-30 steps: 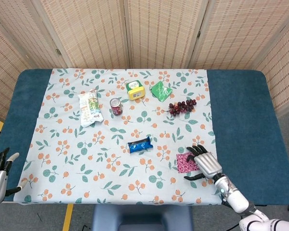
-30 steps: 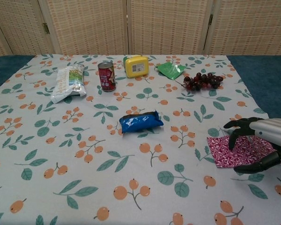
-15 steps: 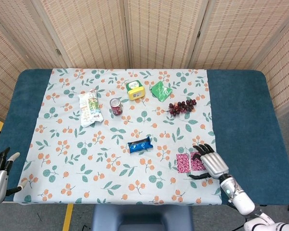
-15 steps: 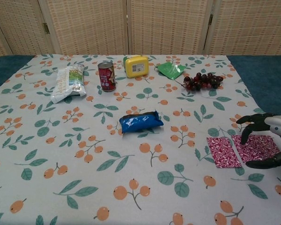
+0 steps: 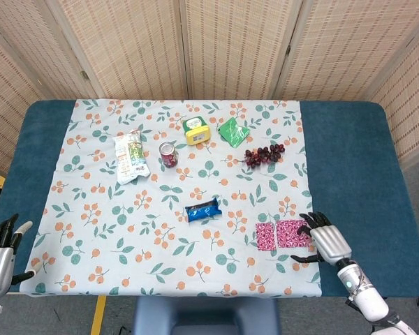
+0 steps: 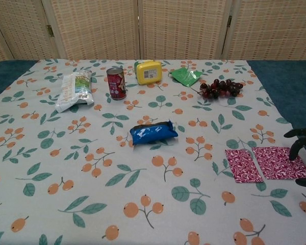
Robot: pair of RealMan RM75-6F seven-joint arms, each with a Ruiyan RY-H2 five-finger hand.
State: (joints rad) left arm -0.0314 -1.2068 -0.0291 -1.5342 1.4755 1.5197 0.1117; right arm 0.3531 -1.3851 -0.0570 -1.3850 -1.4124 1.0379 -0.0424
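Flat pink cards (image 5: 283,234) lie just left of the right robot hand (image 5: 326,239) (fingers spread, empty).

Far side of the floral tablecloth (image 5: 91,209): white snack bag (image 5: 130,156) at left, red can (image 5: 168,154), yellow box (image 5: 196,130), green packet (image 5: 233,130), grapes (image 5: 264,155) rightward. Blue wrapper (image 5: 202,210) lies mid-table.

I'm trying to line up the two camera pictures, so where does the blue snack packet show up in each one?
Head view: blue snack packet just below centre, on the flowered cloth.
Chest view: it lies near centre, slightly below.
Shared landmark: the red can, up and to the packet's left in both views.
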